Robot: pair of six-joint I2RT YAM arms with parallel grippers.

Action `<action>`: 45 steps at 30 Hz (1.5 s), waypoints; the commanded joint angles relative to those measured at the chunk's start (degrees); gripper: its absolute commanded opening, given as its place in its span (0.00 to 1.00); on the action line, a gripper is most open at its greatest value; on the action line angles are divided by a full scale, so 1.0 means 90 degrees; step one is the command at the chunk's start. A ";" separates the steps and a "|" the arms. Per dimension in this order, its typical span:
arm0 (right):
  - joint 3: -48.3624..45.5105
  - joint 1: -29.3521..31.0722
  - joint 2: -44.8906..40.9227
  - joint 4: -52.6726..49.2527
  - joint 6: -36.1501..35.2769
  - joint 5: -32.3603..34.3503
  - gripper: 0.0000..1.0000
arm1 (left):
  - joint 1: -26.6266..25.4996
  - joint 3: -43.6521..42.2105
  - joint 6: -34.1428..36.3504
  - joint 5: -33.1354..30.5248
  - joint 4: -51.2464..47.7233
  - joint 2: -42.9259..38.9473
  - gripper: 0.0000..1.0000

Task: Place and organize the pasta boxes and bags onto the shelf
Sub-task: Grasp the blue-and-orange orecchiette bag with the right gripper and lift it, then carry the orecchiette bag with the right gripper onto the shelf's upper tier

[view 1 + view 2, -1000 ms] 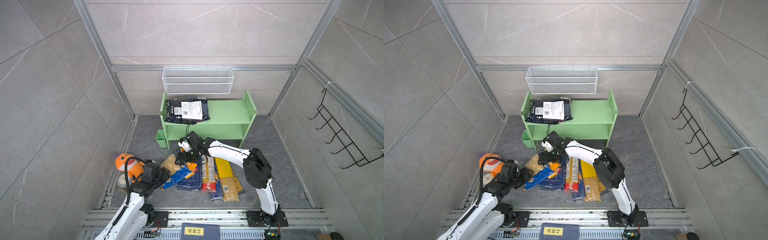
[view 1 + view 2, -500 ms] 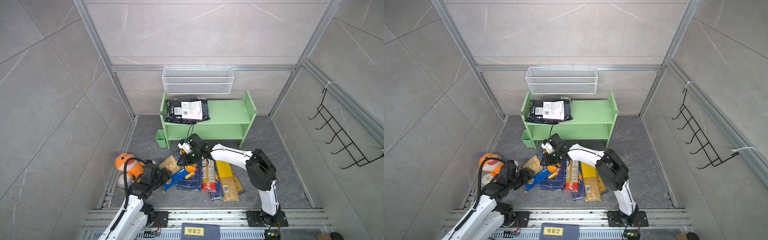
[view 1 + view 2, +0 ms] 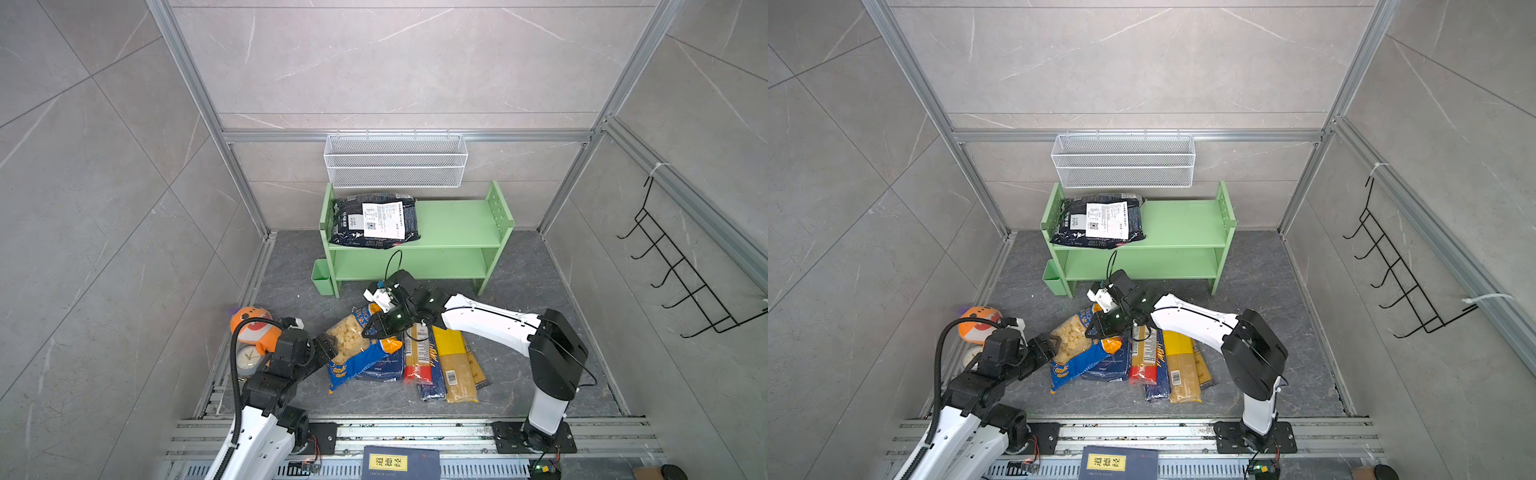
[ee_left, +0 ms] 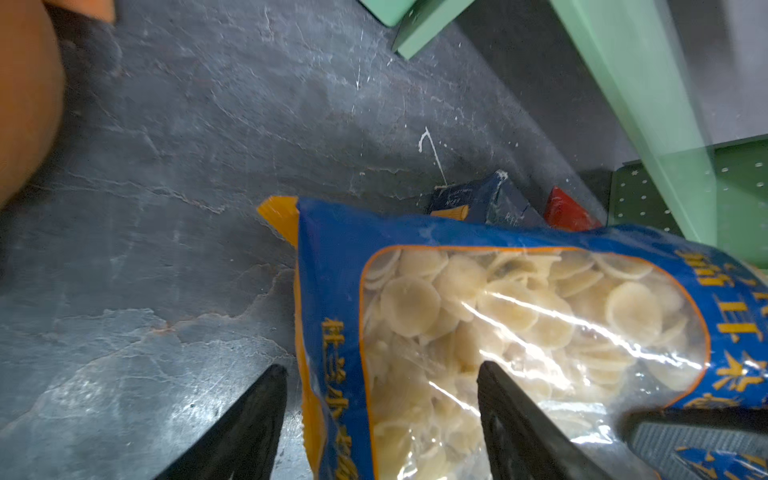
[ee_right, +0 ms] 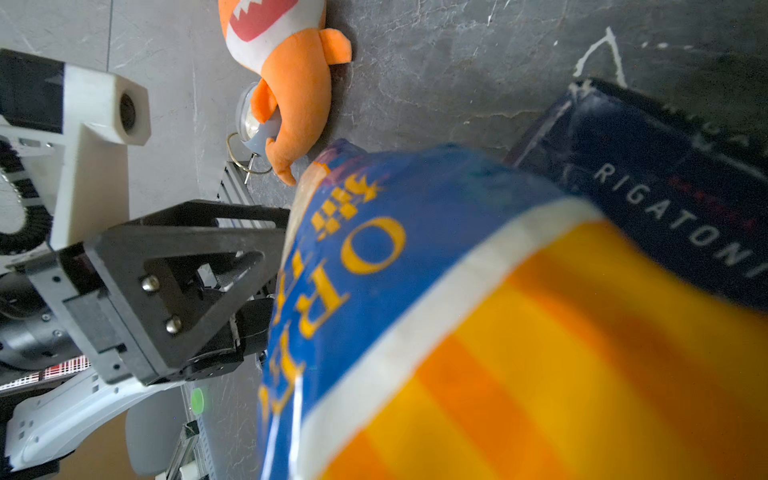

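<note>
Two grippers on one shell pasta bag

The right gripper (image 3: 372,329) is clamped on the orange end of the shell pasta bag (image 3: 353,357). The left gripper (image 4: 380,366) has its jaws apart, astride the bag's short edge, one finger over the clear window and one over the floor (image 4: 187,187). The rigatoni box (image 5: 665,187) lies partly under the bag, with spaghetti packs (image 3: 455,361) beside it. Well beyond stands the shelf (image 3: 457,224), the black bag (image 3: 353,220) on its top tier.

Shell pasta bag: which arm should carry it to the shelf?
Right. The right hand is closed on the shell pasta bag and sits nearer the shelf; the left hand is open, straddling the bag's edge.
</note>
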 commanded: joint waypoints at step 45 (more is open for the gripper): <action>0.4025 -0.2932 -0.2667 -0.3868 -0.1330 -0.0180 0.19 | -0.0019 0.1285 0.0472 0.0915 0.1172 0.1746 0.84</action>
